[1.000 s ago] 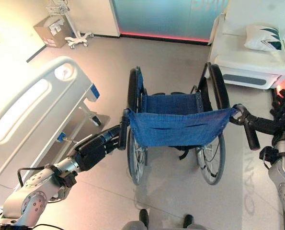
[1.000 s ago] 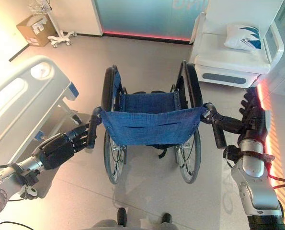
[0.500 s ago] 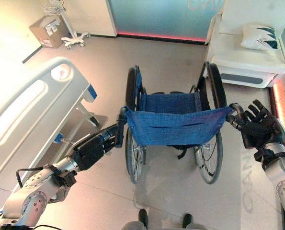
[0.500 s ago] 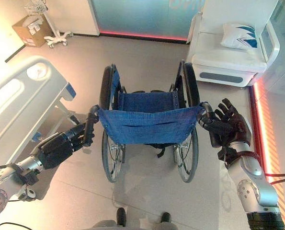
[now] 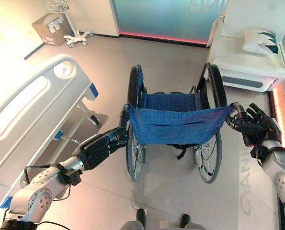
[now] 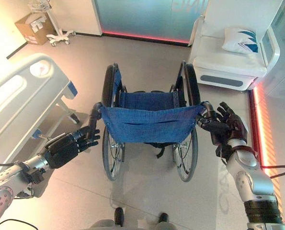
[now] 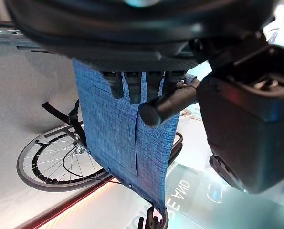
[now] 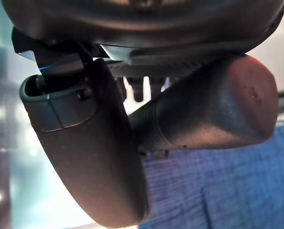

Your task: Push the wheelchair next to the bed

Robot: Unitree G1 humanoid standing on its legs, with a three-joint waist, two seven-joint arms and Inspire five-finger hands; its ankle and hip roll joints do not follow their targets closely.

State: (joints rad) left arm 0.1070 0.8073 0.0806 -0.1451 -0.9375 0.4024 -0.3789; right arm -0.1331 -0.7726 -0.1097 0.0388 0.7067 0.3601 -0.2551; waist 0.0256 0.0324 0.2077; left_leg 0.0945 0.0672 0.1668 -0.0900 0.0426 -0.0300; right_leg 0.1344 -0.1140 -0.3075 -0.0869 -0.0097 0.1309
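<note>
The wheelchair with a blue cloth back stands in the middle of the floor, facing away from me. The white bed lies to its left with a gap between them. My left hand sits at the left push handle. That handle runs between its relaxed fingers and its thumb, not wrapped. My right hand is open, fingers spread, with its palm against the right push handle and its thumb beside the handle.
A white armchair with a patterned pillow stands at the back right. A cardboard box and a wheeled stand are at the back left. A glass wall closes the far side.
My right hand has come down a little and turned at the right push handle. My left hand's fingers are still at the left handle.
</note>
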